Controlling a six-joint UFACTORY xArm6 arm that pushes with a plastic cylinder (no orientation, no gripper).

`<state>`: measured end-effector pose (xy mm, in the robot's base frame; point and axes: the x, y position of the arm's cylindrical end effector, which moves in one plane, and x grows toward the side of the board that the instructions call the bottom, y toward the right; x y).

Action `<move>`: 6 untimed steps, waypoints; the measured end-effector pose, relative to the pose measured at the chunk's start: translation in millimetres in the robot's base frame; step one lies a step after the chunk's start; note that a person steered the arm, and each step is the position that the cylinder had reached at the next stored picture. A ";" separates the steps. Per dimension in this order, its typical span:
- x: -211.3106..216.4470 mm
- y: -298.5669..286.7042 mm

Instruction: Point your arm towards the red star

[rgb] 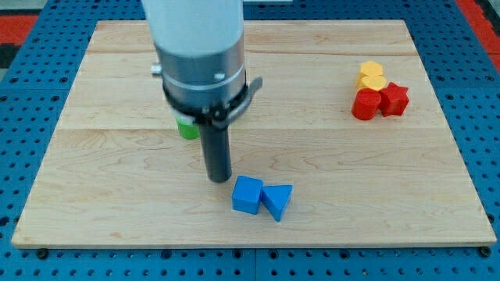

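Note:
The red star lies near the view's right edge of the wooden board. It touches a red cylinder on its left and a yellow block above it. My tip rests on the board left of centre, far to the left of the red star. It stands just up and left of a blue cube.
A blue triangle touches the blue cube's right side. A green block is partly hidden behind the arm's grey body. The board sits on a blue perforated table.

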<state>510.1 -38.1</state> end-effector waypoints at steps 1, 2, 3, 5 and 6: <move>-9.3 62.5; -9.3 138.4; -11.5 218.0; -58.8 359.8; -113.2 365.6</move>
